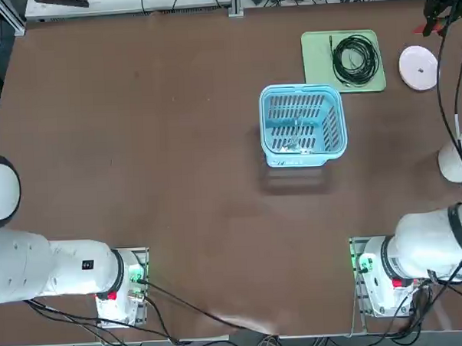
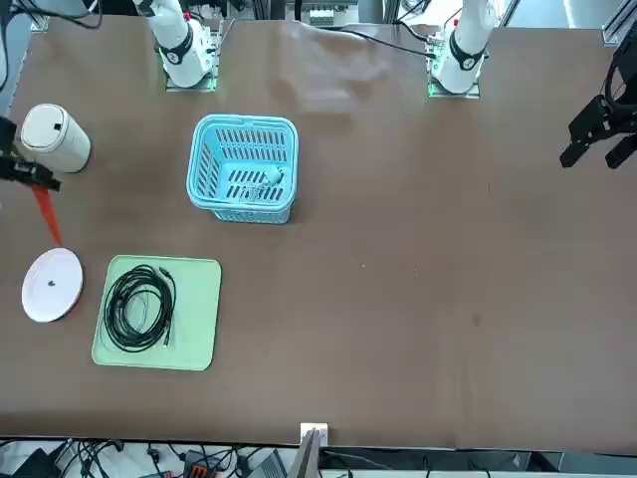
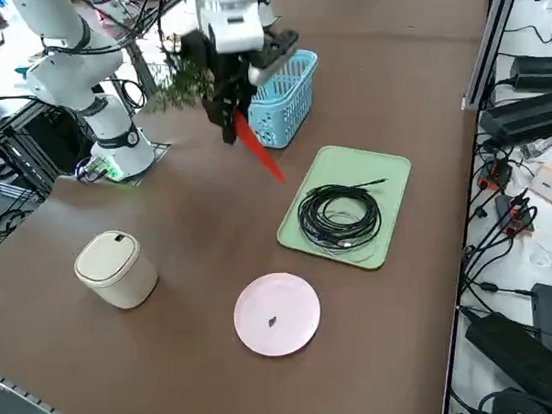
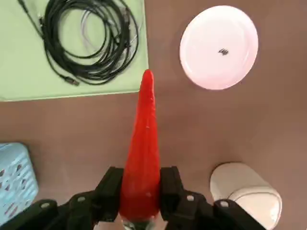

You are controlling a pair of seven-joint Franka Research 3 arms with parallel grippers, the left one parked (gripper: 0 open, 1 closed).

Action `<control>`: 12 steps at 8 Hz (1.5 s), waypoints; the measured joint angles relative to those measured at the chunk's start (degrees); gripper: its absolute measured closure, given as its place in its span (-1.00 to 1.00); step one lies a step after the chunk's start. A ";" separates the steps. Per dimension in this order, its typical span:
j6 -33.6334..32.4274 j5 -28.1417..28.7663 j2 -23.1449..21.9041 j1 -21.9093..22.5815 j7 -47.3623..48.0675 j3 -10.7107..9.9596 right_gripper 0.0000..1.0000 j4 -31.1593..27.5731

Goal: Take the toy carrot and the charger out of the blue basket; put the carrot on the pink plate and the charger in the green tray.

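Brown table (image 1: pixel 202 220): blue slatted plastic basket (image 1: pixel 305 160) holds small pale charger (image 1: pixel 294 140), flat green tray (image 1: pixel 316 58) holds coiled black cable (image 1: pixel 356 60). Right gripper (image 4: pixel 141 191) hovers above, jaws just carrot-wide, clamping red toy carrot (image 4: pixel 140 153).

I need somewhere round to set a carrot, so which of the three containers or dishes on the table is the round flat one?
The pale pink round plate; the blue basket and green tray are both rectangular.

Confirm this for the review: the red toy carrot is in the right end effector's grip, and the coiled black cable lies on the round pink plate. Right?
Not quite: the coiled black cable lies on the flat pale green tray, as the right side view shows. The rest holds.
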 joint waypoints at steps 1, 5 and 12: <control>3.80 -0.80 2.63 -1.83 -2.75 0.02 0.17 0.90; 20.37 -1.21 13.34 -6.31 -9.75 0.09 0.17 1.65; 37.10 -1.24 25.13 -11.71 -16.38 0.17 0.17 1.98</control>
